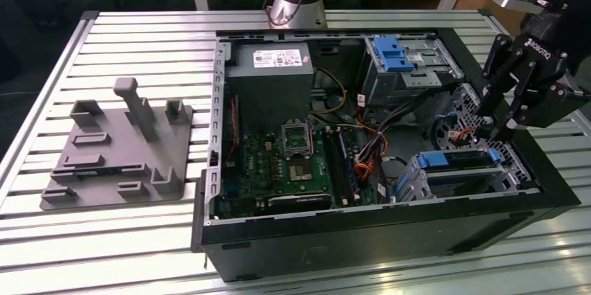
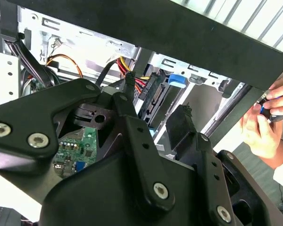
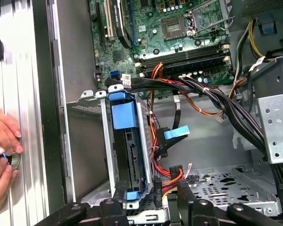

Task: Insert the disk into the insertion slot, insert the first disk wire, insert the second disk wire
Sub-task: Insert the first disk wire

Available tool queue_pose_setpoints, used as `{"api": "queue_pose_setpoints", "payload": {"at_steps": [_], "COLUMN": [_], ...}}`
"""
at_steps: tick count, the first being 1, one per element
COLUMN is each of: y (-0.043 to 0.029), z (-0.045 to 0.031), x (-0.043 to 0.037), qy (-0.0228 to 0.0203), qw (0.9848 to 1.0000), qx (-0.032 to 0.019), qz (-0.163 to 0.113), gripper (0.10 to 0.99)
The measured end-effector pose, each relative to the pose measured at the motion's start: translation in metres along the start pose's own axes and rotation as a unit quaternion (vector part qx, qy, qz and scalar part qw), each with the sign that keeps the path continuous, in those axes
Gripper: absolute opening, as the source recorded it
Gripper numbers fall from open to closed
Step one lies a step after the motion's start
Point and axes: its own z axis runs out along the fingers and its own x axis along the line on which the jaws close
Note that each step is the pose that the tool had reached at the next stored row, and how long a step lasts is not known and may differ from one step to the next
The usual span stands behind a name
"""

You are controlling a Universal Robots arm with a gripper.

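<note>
- The computer case [image 1: 369,239] lies open on the slatted metal table [image 1: 138,39].
- The insertion slot [image 1: 517,174], a small perforated metal cage, sits inside the case in its near corner on the exterior view's right.
- The disk [image 3: 127,150] is seated in that slot, with its blue carrier frame showing at the cage's open end.
- The claw [image 1: 497,123] hangs inside the case just beside the slot, close above a bundle of red and orange wires [image 3: 170,175] that runs past the disk's end. The claw is open wide, and I see nothing between its fingers.
- The green motherboard [image 1: 295,163] fills the middle of the case. The grey power-supply box [image 1: 277,59] and a taller metal bay [image 1: 416,59] stand along the case's far wall.
- A grey fixture [image 1: 111,149] rests on the table outside the case, on the exterior view's left.
- A person's hands [image 3: 2,136] are outside the case wall nearest the slot, pinching a small object.
</note>
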Motion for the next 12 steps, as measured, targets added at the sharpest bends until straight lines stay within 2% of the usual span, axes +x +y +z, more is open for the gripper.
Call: {"api": "queue_pose_setpoints", "payload": {"at_steps": [5, 12], "y": [-0.0008, -0.0009], "z": [0.0011, 0.0033], "x": [-0.0004, -0.0007], "qy": [0.0022, 0.0019], "qw": [0.9997, 0.9997], "qx": [0.0046, 0.0041], "qz": [-0.026, -0.023], "gripper": [0.545, 0.545]}}
